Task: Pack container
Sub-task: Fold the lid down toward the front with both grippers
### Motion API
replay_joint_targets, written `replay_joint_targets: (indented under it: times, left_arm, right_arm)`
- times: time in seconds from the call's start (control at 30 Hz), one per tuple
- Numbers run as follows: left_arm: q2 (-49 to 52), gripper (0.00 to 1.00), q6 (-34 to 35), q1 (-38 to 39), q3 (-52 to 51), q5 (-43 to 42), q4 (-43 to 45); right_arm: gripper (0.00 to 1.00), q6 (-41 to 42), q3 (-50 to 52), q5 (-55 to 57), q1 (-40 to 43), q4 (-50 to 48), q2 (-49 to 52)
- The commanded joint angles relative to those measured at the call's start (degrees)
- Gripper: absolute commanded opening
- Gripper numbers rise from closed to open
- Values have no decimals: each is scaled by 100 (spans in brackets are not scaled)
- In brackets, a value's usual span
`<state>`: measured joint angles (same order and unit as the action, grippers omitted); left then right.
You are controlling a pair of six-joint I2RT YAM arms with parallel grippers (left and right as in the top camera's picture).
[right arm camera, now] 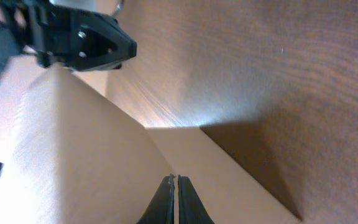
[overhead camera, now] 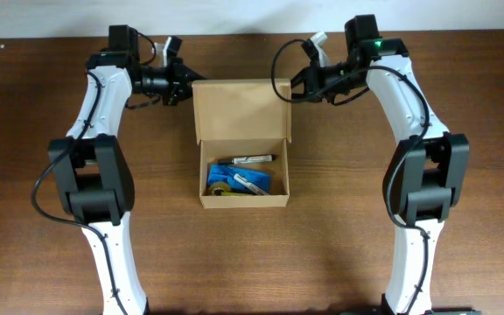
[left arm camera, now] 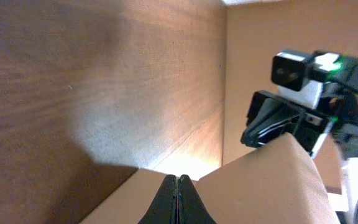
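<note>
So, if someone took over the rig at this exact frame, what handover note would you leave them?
Left gripper: fingers shut, at the left far corner of the lid; whether it pinches cardboard is unclear.
Right gripper: fingers shut, at the lid's right far corner, equally unclear.
Container: mid-table between the arms, lid open and swung back.
Done: pens and a blue case lie inside.
Left: probably fold the lid down and close the box.
</note>
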<state>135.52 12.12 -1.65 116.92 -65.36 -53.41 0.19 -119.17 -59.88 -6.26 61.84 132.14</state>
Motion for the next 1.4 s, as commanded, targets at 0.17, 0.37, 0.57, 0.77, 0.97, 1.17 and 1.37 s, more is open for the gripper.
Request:
replay_joint_targets:
  times: [0.17, 0.37, 0.57, 0.77, 0.97, 1.17, 1.37]
  left_arm:
    - [-949, 1, -1123, 66, 61, 1060, -1163]
    - [-1749, 2, -1506, 107, 61, 1910, -2035]
    - [-2168, 2, -1853, 334, 61, 2776, -2994]
    - [-2168, 2, -2105, 621, 17, 3250, -3565]
    - [-2168, 2, -2103, 697, 17, 3694, -3899]
    - [-2339, 2, -1952, 774, 17, 4559, -4135]
    - [-2776, 2, -1526, 1349, 17, 5991, -4079]
  right_arm:
    - [4, -492, -81, 1281, -393, 323, -861]
    - [4, -619, -81, 2096, -575, 745, -1567]
    - [4, -844, -81, 2837, -881, 1246, -2048]
    - [4, -942, -79, 3230, -1329, 1674, -2127]
    - [4, -916, -79, 3991, -1742, 1818, -2188]
    - [4, -695, -79, 4968, -1978, 2092, -2352]
    - [4, -704, -72, 5158, -2232, 2566, -2389]
